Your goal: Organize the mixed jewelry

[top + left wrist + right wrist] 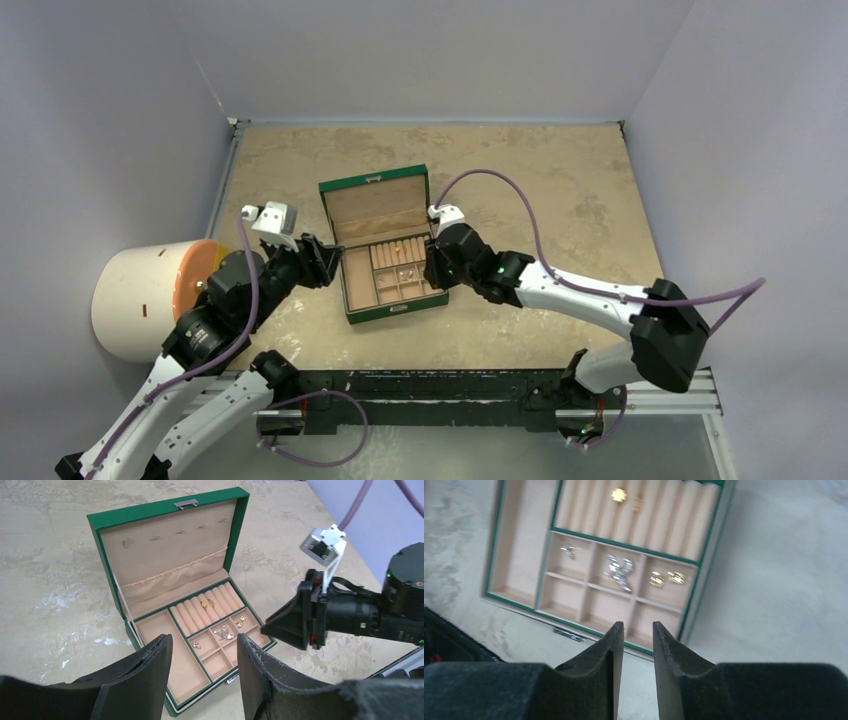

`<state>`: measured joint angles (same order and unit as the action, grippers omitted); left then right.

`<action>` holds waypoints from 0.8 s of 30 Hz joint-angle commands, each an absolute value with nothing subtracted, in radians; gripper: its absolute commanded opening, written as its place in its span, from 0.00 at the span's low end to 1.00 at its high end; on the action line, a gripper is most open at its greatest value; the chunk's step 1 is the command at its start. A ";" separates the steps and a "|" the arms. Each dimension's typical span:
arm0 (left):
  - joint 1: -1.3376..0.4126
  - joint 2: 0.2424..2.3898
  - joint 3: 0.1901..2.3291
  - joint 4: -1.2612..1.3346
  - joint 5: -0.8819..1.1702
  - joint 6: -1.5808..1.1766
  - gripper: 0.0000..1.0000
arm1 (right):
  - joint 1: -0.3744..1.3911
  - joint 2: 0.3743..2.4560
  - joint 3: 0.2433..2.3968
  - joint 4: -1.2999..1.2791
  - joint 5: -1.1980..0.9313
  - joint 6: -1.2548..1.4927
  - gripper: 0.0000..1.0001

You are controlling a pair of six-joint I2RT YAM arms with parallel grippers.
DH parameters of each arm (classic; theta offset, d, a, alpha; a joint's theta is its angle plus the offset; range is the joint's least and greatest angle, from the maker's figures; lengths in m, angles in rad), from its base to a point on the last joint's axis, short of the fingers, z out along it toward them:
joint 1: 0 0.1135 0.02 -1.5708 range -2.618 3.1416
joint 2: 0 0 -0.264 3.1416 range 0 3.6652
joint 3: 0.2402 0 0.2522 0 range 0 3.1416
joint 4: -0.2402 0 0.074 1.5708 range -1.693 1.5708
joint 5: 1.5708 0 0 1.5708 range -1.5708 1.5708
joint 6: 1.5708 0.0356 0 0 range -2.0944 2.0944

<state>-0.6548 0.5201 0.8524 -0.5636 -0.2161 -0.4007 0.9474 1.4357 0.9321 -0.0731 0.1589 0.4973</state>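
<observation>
The green box (375,183) stands open mid-table, its lid upright. The mixed jewelry lies inside. In the left wrist view a gold ring (208,603) sits in the ring rolls. A silvery piece (225,632), gold earrings (239,623) and a small silver piece (196,644) lie in separate small compartments. The right wrist view shows the same silvery piece (619,571) and gold earrings (666,578). My left gripper (325,262) is open and empty at the box's left side. My right gripper (435,265) is narrowly open and empty at the box's right front corner.
A white cylinder with an orange face (150,300) lies at the table's left edge beside my left arm. A black rail (440,385) runs along the near edge. Grey walls close in the table on three sides.
</observation>
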 commanded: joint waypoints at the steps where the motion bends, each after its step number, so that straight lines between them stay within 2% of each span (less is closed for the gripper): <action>1: -0.649 0.530 0.852 -0.535 -0.220 -0.388 0.50 | 0.918 1.321 0.869 -0.205 0.319 0.571 0.31; 14: -0.646 0.552 0.853 -0.535 -0.221 -0.390 0.50 | 0.723 1.076 0.633 -0.431 0.424 0.830 0.35; 24: -0.644 0.556 0.853 -0.536 -0.221 -0.391 0.50 | 0.634 1.145 0.591 -0.464 0.449 0.922 0.36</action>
